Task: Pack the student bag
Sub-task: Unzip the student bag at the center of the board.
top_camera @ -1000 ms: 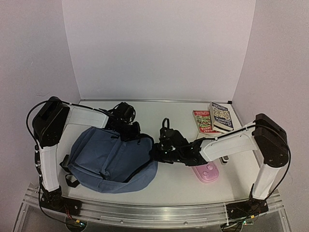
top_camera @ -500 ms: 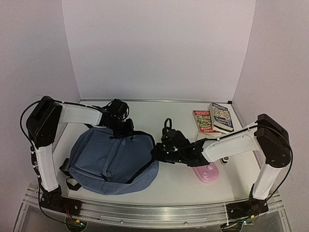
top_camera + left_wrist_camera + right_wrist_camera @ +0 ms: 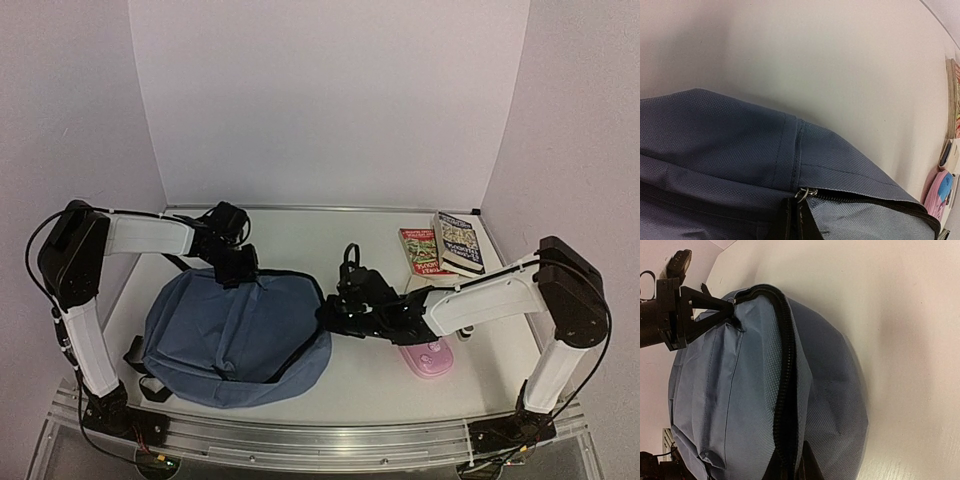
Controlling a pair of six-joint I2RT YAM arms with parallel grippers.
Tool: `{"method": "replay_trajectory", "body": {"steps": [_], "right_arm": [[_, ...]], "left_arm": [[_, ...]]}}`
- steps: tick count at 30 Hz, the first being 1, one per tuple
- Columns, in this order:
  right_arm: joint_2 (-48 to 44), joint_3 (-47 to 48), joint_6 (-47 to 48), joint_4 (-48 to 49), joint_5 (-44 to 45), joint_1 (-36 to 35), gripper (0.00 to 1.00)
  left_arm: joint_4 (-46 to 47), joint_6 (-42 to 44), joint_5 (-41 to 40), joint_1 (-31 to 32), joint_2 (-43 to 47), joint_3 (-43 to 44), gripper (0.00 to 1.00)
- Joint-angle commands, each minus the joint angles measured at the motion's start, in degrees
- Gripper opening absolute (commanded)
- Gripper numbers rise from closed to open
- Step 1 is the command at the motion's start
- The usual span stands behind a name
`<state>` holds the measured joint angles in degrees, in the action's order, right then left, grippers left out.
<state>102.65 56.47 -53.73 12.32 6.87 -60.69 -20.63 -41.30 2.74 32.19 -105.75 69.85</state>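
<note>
The student bag (image 3: 230,330), slate-blue fabric, lies flat on the left half of the table with its black zipper (image 3: 785,380) partly undone. My left gripper (image 3: 241,270) is at the bag's far edge, shut on the black zipper pull (image 3: 794,220), which hangs from the slider ring (image 3: 806,192). My right gripper (image 3: 324,318) is at the bag's right edge, shut on the fabric beside the zipper; its fingers (image 3: 810,467) barely show at the bottom of the right wrist view. The left gripper (image 3: 715,307) also shows there, at the zipper's far end.
A pink pencil case (image 3: 428,357) lies just right of the right gripper, partly under its arm. Two books (image 3: 420,250) (image 3: 458,242) lie at the back right. White walls close in the table's back and sides.
My left gripper has moved back and to the left with the zipper pull, opening the zipper further along the bag's far edge. The right gripper has stayed at the bag's right edge.
</note>
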Motion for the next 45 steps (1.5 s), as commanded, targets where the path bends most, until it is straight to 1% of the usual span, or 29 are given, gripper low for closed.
{"method": "replay_trajectory", "body": {"steps": [1, 5, 7, 9, 11, 13, 14, 15, 17, 18, 20, 24, 27, 30, 33, 36, 41, 45], "right_arm": [[-3.0, 0.2, 0.2, -1.1, 2.8, 0.2, 0.0], [-4.0, 0.8, 1.8, -2.0, 3.8, 0.6, 0.0], [-4.3, 1.2, 3.2, -2.4, 3.2, 2.1, 0.0], [-4.3, 1.6, 5.1, -2.5, 1.6, 3.6, 0.0], [-4.0, 2.4, 7.6, -2.7, 0.5, 5.4, 0.0], [-3.7, 3.6, 10.2, -3.0, -0.4, 7.0, 0.04], [-3.6, 4.1, 11.4, -3.3, -1.1, 7.6, 0.06], [-3.6, 4.7, 12.2, -3.7, -1.6, 8.2, 0.11], [-4.1, 5.6, 13.6, -4.6, -1.9, 9.1, 0.23], [-4.8, 5.9, 14.2, -5.2, -1.6, 9.3, 0.27], [-6.4, 6.2, 15.1, -6.7, -0.3, 9.7, 0.32], [-11.6, 5.4, 16.3, -10.0, 3.6, 10.2, 0.52], [-16.3, 3.3, 16.4, -11.6, 6.3, 11.0, 0.6], [-20.8, 1.0, 16.0, -12.9, 8.7, 12.1, 0.65], [-24.9, -1.3, 15.1, -14.8, 10.7, 13.3, 0.68], [-28.3, -3.6, 14.1, -15.6, 12.0, 14.4, 0.7], [-31.4, -5.8, 12.4, -15.9, 11.8, 14.9, 0.7], [-32.0, -6.5, 12.0, -16.0, 11.8, 14.9, 0.71]], "left_arm": [[-1.3, 1.7, -3.8, -1.8, 3.4, -1.2, 0.0], [0.5, 3.7, 0.1, -1.8, 4.4, -1.1, 0.0], [0.7, 4.7, 1.6, -1.8, 5.5, -0.6, 0.03], [1.1, 5.7, 3.2, -1.7, 7.2, -0.6, 0.12], [1.5, 6.8, 4.9, -1.3, 8.9, -0.5, 0.26], [1.3, 8.0, 5.5, -0.6, 10.6, -0.4, 0.4], [1.1, 8.5, 5.8, -0.1, 11.4, -0.3, 0.45], [1.0, 9.2, 6.3, 0.6, 12.3, -0.3, 0.48], [1.3, 10.5, 7.6, 2.4, 13.7, -0.6, 0.53], [1.9, 11.3, 8.3, 3.4, 14.7, -1.0, 0.56], [3.2, 12.2, 9.5, 6.1, 16.4, -2.0, 0.59], [5.9, 12.0, 11.8, 11.7, 18.2, -4.0, 0.68], [7.8, 10.8, 10.7, 15.9, 18.5, -5.3, 0.76], [9.5, 8.6, 10.5, 19.6, 17.2, -5.7, 0.79], [11.6, 6.5, 10.8, 22.0, 15.3, -5.8, 0.81], [13.2, 5.7, 12.9, 23.9, 12.2, -5.4, 0.81], [12.0, 5.5, 13.5, 25.6, 7.1, -3.0, 0.82], [6.8, 6.3, 11.2, 26.0, 3.8, 1.2, 0.82]]}}
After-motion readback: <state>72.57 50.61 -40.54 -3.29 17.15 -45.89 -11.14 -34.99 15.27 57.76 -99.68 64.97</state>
